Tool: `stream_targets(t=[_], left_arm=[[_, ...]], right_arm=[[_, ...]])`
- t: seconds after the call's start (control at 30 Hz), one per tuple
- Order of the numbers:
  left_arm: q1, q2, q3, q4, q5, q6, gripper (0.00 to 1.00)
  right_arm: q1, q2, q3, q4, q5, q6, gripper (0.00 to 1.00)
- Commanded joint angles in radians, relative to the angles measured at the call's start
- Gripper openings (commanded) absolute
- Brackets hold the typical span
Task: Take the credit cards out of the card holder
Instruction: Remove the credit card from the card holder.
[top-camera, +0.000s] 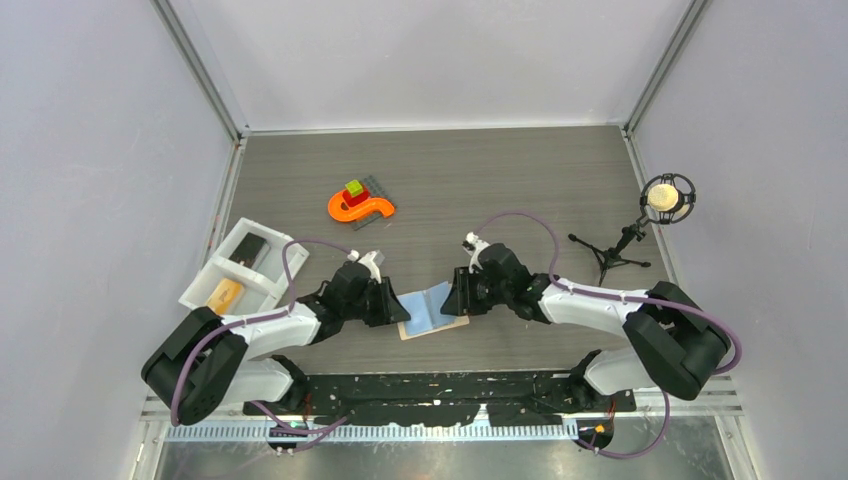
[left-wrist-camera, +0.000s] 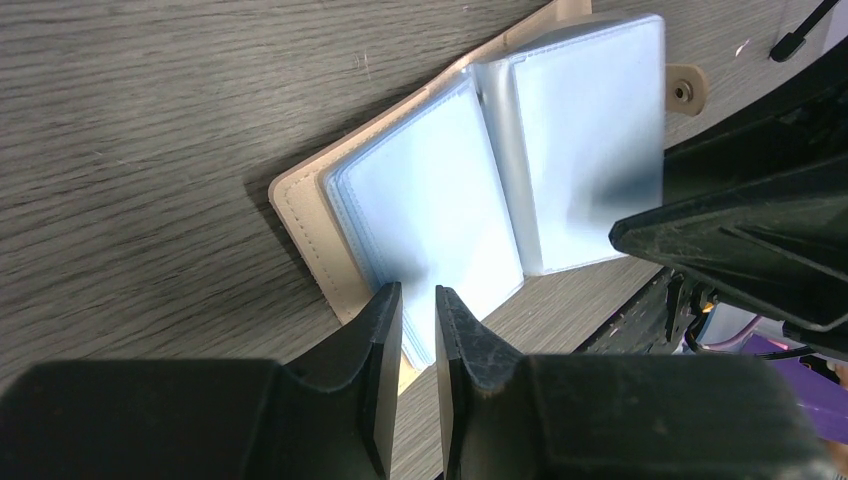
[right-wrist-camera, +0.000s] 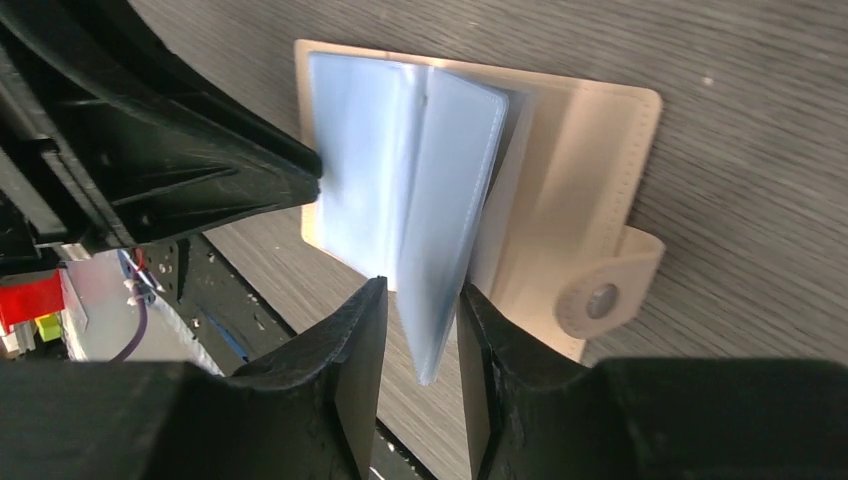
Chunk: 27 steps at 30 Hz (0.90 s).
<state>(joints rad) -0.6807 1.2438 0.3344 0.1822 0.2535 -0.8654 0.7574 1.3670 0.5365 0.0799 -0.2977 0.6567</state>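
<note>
The card holder (top-camera: 432, 312) lies open on the table between both arms, tan cover down and pale blue sleeves up (left-wrist-camera: 440, 190) (right-wrist-camera: 560, 170), with its snap tab (right-wrist-camera: 605, 300) off to one side. My left gripper (top-camera: 395, 305) (left-wrist-camera: 412, 292) is closed narrowly on the corner of the left-hand sleeves. My right gripper (top-camera: 452, 297) (right-wrist-camera: 422, 290) stands open around one raised blue sleeve that leans on one finger, with a gap to the other. No card shows in the sleeves. A black credit card (top-camera: 251, 248) and an orange-yellow one (top-camera: 225, 295) lie in the white tray (top-camera: 210, 260).
An orange S-shaped toy (top-camera: 360, 207) with red and green blocks sits behind the wallet, beside a small grey plate. A microphone on a tripod (top-camera: 665, 200) stands at the far right. A black base plate (top-camera: 450, 385) runs along the near edge.
</note>
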Motion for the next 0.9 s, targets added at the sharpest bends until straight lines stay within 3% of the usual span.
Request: stream_targets(t=[0.0, 0.2, 0.47, 0.87], left_arm=[[-0.007, 0.005, -0.008, 0.027, -0.019, -0.004, 0.20], [-0.008, -0.017, -0.014, 0.021, -0.019, -0.007, 0.21], [-0.008, -0.080, -0.025, 0.004, -0.028, -0.030, 0.22], [-0.009, -0.254, -0.016, -0.157, -0.111, -0.055, 0.28]], right_arm=[[0.026, -0.025, 0.054, 0.031, -0.013, 0.002, 0.38], [0.052, -0.019, 0.086, 0.025, -0.013, -0.005, 0.37], [0.101, 0.020, 0.126, 0.027, -0.028, -0.007, 0.46], [0.114, 0.027, 0.143, 0.017, -0.045, -0.017, 0.49]])
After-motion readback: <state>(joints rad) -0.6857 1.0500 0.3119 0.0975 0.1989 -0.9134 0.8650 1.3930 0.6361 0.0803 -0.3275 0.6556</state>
